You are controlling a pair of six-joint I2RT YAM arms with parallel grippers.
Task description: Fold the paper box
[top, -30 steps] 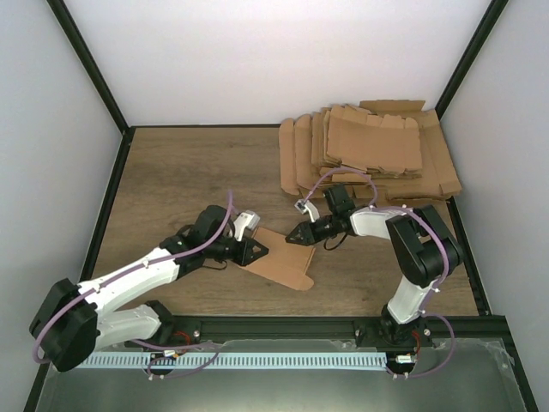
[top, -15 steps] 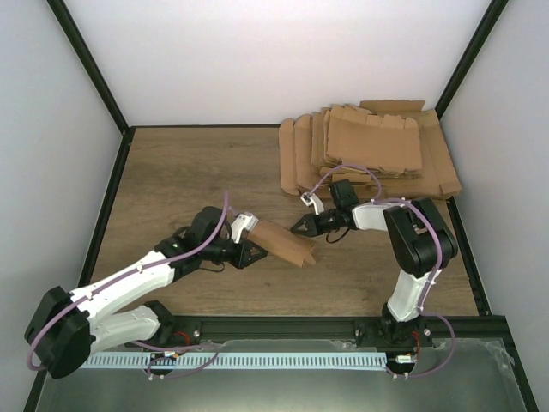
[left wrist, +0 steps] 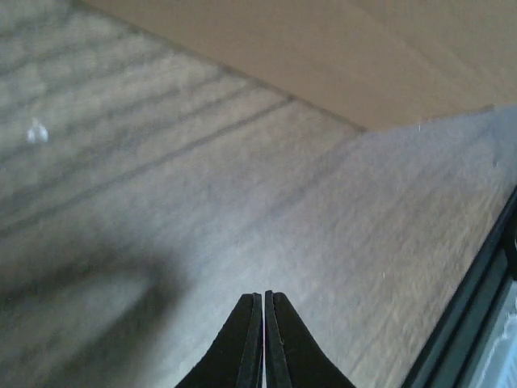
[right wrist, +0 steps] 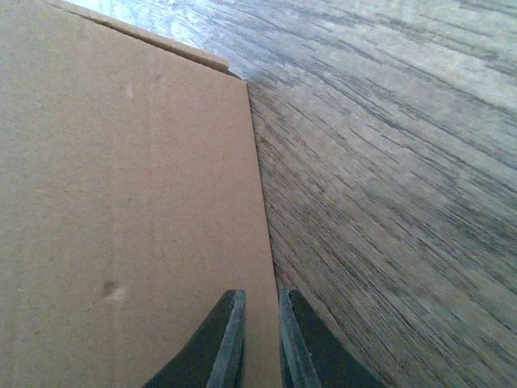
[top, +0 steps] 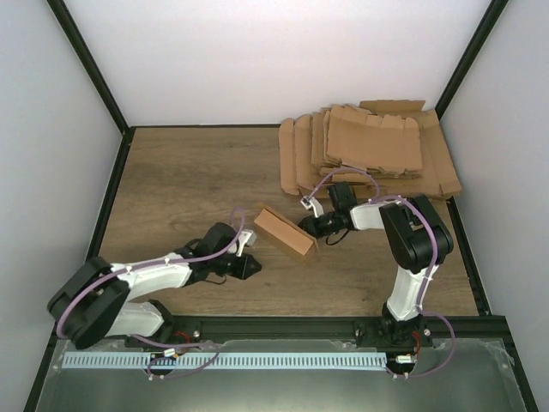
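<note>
The paper box (top: 285, 232) is a small brown oblong piece lying at an angle on the wooden table. My left gripper (top: 256, 267) is shut and empty, low over the table just near-left of the box and apart from it. In the left wrist view the gripper (left wrist: 264, 295) points at bare wood, with the box (left wrist: 323, 48) at the top. My right gripper (top: 302, 228) is at the box's right end. In the right wrist view the gripper (right wrist: 261, 295) is nearly shut, its tips against the flat cardboard face (right wrist: 121, 202) by its edge, gripping nothing.
A pile of flat brown cardboard blanks (top: 369, 150) lies at the back right, just behind the right arm. White walls and a black frame (top: 111, 197) bound the table. A metal rail (top: 283, 330) runs along the near edge.
The cardboard went from a flat sheet to a folded oblong and shifted toward the back right. My left gripper let go and drew back toward the near edge. My right gripper stayed at the box's right end.
</note>
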